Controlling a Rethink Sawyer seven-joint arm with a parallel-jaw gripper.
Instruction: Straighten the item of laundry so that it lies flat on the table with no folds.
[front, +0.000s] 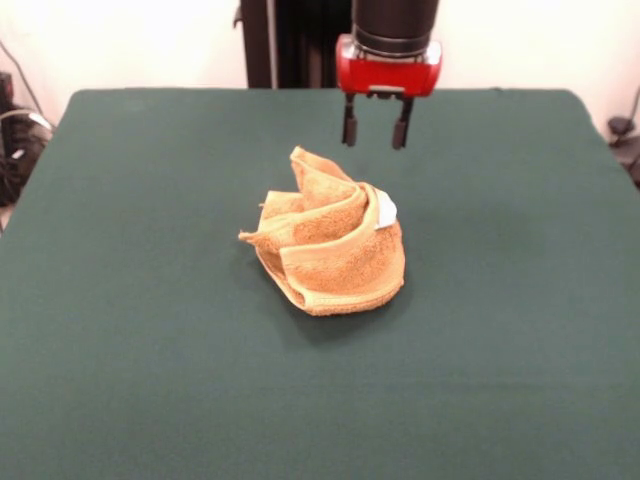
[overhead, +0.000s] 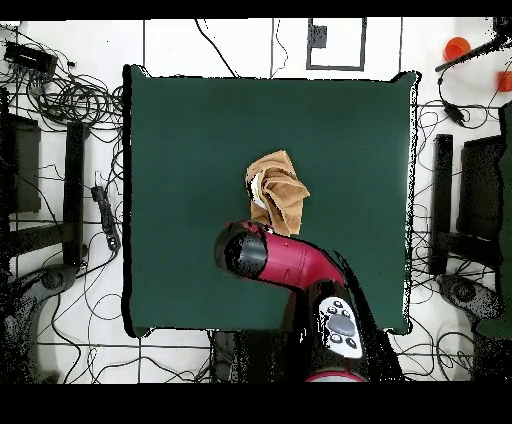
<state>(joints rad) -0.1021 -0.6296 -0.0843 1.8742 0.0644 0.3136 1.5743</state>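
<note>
One towel (front: 330, 250), crumpled mid-counter (front: 140, 330), white label (front: 386, 210) at its 2 o'clock edge. One gripper (front: 376, 135) hangs at towel's 12 o'clock, fingers apart, empty, pointing straight down.

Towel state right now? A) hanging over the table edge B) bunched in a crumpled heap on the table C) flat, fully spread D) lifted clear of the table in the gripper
B: the towel sits crumpled with upright folds mid-table, and the open gripper hangs above and behind it, holding nothing.
</note>
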